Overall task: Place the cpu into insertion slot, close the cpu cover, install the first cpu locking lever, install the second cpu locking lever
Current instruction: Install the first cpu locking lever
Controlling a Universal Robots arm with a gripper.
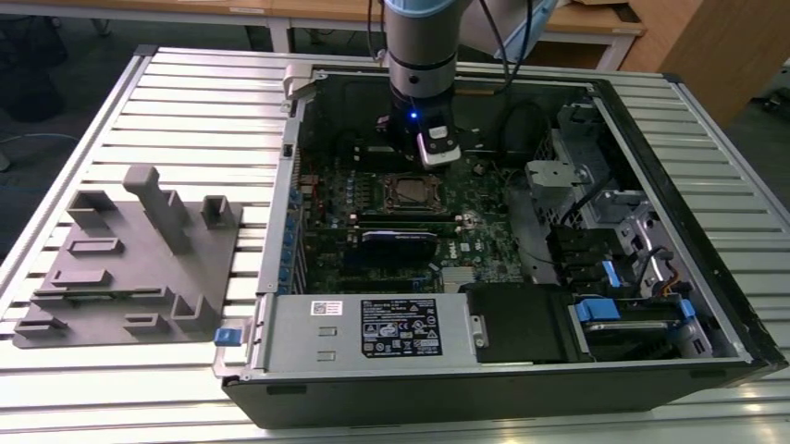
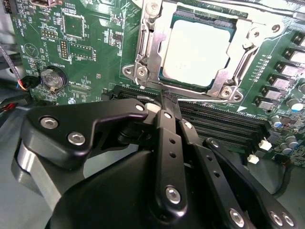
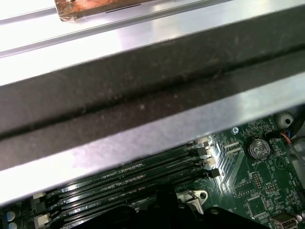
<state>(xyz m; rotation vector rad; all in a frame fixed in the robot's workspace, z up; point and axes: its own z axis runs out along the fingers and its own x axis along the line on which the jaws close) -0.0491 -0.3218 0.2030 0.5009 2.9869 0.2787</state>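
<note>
The cpu point(image 2: 198, 50), a pale grey square chip, lies flat in the insertion slot point(image 1: 413, 191) on the green board inside the open computer case. The silvery cpu cover point(image 2: 143, 52) lies down around it, and the chip shows through its cut-out centre. My gripper point(image 2: 164, 98) hovers just beside one edge of the socket, between it and the memory slots. Its black fingers point(image 2: 167, 143) are shut together with nothing visible between them. In the exterior view the gripper point(image 1: 432, 153) hangs over the far side of the socket.
Long black memory slots point(image 2: 224, 124) run beside the socket, and a coin battery point(image 2: 51, 78) sits on the board. The case wall point(image 3: 143, 62) rises close behind the arm. A power supply point(image 1: 370, 328) and drive bays point(image 1: 617, 296) fill the near side. A grey fixture point(image 1: 136, 268) lies on the table.
</note>
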